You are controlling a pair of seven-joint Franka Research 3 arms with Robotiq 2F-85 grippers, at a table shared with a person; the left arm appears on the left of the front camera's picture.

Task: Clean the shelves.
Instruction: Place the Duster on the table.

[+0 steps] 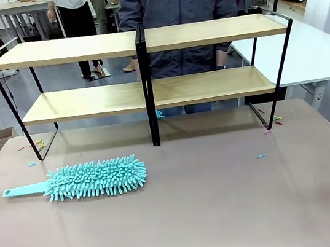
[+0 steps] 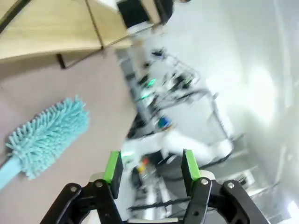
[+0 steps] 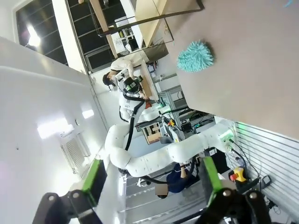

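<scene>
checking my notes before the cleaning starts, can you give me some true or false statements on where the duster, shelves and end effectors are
1. The duster lies flat on the table in front of the shelves. True.
2. The duster's handle points toward the table's right edge in the front view. False: it points to the left edge.
3. The left end effector is clamped on the duster. False: its jaws stand apart with nothing between them, and the duster lies away from it.
4. Both boards of the shelves are bare. True.
5. The right end effector holds a cloth. False: its jaws are open and hold nothing.
6. A person stands behind the shelves. True.
</scene>
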